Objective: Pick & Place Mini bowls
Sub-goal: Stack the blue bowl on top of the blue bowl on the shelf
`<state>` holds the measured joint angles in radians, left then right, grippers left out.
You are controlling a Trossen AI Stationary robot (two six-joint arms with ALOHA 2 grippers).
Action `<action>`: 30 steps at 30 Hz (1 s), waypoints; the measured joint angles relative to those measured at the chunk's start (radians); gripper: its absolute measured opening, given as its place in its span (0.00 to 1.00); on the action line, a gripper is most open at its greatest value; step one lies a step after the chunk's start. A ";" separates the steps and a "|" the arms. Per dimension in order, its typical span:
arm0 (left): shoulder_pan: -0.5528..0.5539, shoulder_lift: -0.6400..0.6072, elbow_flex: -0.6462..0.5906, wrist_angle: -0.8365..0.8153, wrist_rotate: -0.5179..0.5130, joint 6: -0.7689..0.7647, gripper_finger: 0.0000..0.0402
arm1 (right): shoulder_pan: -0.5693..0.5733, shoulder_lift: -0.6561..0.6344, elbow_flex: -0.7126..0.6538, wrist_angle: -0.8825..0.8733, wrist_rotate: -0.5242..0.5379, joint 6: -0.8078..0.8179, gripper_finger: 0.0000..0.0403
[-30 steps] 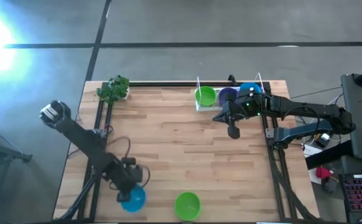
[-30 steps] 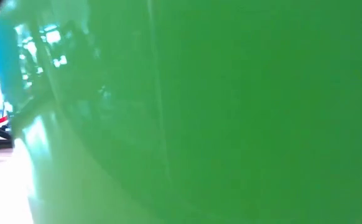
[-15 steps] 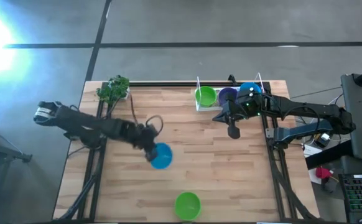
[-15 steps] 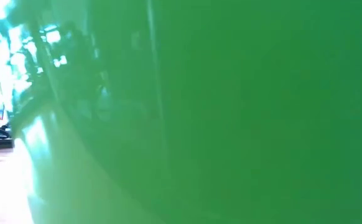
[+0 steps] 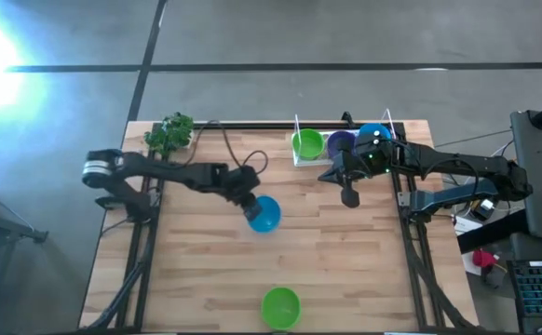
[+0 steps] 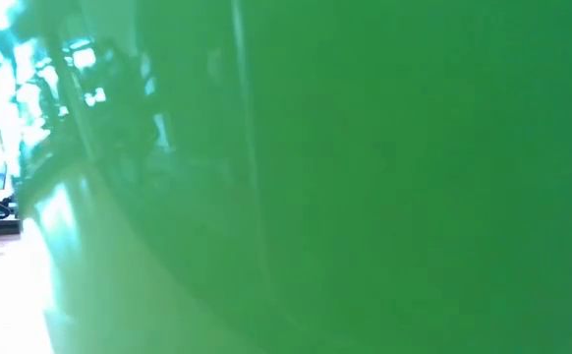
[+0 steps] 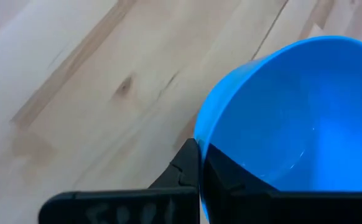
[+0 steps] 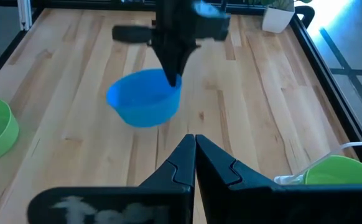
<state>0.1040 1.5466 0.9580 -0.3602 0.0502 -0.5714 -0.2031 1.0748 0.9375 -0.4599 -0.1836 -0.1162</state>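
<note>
My left gripper [image 5: 250, 207] hangs over the middle of the table, shut on a blue mini bowl [image 5: 265, 214], which also shows in the right wrist view [image 8: 145, 99]. A green mini bowl [image 5: 280, 305] sits on its base near the table's near edge and fills the low view [image 6: 365, 177]. Green [image 5: 307, 143], purple [image 5: 341, 142] and blue [image 5: 373, 133] bowls stand in a white tray [image 5: 301, 160] at the far right. My right gripper [image 5: 349, 196] is shut and holds nothing, just in front of that tray. My left gripper pinches the blue bowl's rim [image 7: 201, 134], one finger [image 7: 187, 167] outside the wall and the other [image 7: 231, 177] inside. The fingers come from above, pointing down [image 8: 172, 71]. The bowl hangs tilted below them and looks lifted clear of the table.
A leafy green toy plant [image 5: 170, 132] stands at the far left corner. Black rails run along the table's left and right edges. Bare wood lies between the held bowl and the tray, and around the near green bowl.
My left gripper has carried the blue bowl from the table's near left corner up and across toward the far right, reaching the middle of the table. It has stayed shut on the rim. The green bowl at the near edge has not moved.
</note>
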 joint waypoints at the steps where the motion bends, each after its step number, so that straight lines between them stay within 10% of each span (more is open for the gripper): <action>1: 0.000 0.025 0.019 0.000 0.000 0.001 0.00 | 0.000 0.000 0.000 0.000 0.000 0.000 0.02; 30: 0.001 0.171 0.150 -0.042 -0.026 0.075 0.00 | 0.000 0.000 0.000 0.002 0.000 -0.014 0.02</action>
<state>0.1047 1.7180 1.1076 -0.4018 0.0246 -0.4967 -0.2031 1.0748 0.9375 -0.4583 -0.1837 -0.1307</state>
